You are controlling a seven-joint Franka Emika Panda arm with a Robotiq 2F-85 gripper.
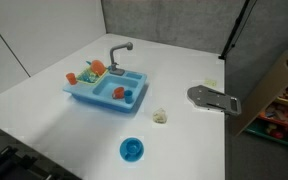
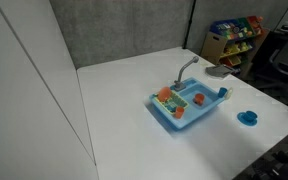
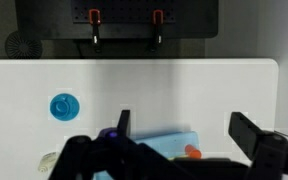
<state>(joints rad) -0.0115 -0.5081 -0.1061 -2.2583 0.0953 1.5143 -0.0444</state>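
Looking down through the wrist view, you are holding the gripper (image 3: 184, 136) with its jaws spread as wide as they go, one finger (image 3: 124, 124) rising left of centre and the other standing at the lower right of the frame, and they are gripping nothing. The blue toy sink (image 3: 166, 142) is showing in the gap between them, low in the frame, with a small orange piece (image 3: 192, 152) lying at its lower edge; the fingers are well above the sink, not touching it. A round blue disc (image 3: 64, 106) is lying flat on the white table (image 3: 214, 90) at the left of that frame, well apart from the sink. In an exterior view the sink's front wall (image 1: 94, 100) is sitting left of centre, with the grey faucet (image 1: 119, 50) arching over its back rim and orange items in the rack (image 1: 89, 72) at its left end. Right of the sink a small pale lump (image 1: 160, 116) is resting on the table, and a flat grey piece (image 1: 212, 98) is lying at the right edge. Neither exterior view is showing the arm.
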